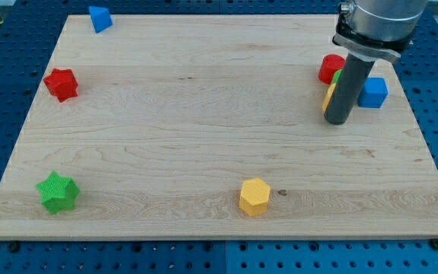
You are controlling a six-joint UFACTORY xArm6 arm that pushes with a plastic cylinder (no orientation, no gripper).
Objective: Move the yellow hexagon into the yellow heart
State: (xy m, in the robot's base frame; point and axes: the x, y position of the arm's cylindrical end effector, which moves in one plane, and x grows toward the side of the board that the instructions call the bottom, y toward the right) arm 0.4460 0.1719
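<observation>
Near board's bottom edge (203, 232): yellow hexagon (254, 197)

The light is bright and even. The table (203, 114) has no glare. Blocks have small soft shadows under them. Everything looks sharp.
</observation>
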